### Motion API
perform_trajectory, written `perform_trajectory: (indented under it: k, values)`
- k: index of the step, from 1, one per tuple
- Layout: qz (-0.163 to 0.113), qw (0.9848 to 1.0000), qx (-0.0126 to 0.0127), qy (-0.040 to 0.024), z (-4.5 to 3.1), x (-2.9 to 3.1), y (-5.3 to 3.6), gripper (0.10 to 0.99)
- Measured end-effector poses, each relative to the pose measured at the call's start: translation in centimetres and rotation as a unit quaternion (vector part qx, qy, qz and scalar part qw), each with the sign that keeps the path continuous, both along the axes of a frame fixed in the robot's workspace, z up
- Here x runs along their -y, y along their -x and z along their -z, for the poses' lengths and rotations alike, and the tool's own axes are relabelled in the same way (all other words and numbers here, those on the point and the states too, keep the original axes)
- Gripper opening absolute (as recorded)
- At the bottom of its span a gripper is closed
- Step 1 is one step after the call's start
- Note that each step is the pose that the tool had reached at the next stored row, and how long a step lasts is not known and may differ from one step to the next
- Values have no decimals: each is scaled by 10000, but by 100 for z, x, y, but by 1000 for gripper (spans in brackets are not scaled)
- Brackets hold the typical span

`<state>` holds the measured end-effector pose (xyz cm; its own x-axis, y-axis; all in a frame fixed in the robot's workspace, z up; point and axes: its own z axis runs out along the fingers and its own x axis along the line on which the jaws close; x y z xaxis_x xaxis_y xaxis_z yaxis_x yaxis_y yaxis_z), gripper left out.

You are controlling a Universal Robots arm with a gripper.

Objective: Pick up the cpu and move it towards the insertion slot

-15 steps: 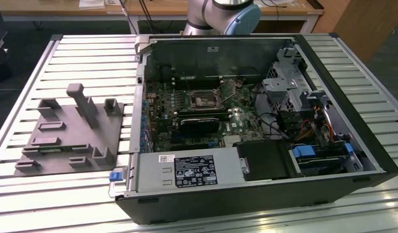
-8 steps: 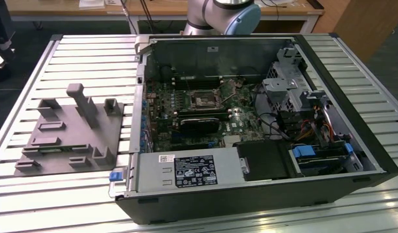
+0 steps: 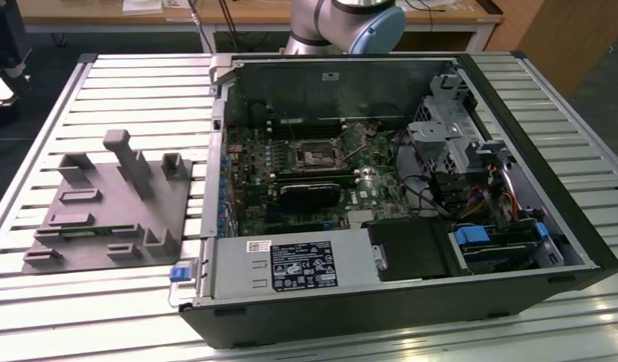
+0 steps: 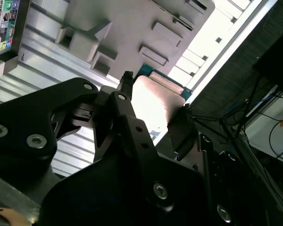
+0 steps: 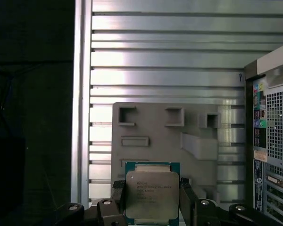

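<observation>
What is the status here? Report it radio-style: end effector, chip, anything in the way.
End effector shut on chip. Chip held off the grey fixture. Nothing seen over the socket.

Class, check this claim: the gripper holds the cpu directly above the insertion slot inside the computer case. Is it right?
Not right. The gripper does hold the cpu, but above the grey fixture plate beside the computer case, not above the insertion slot. The first wrist view shows it.
</observation>
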<state>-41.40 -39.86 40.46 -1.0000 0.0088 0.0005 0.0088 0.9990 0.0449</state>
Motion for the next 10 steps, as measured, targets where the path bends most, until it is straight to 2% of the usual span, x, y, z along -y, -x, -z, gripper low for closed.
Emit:
perform_trajectory:
  k: [10]
  values:
    - [0,10000,0,-2,1,0,-95,545]
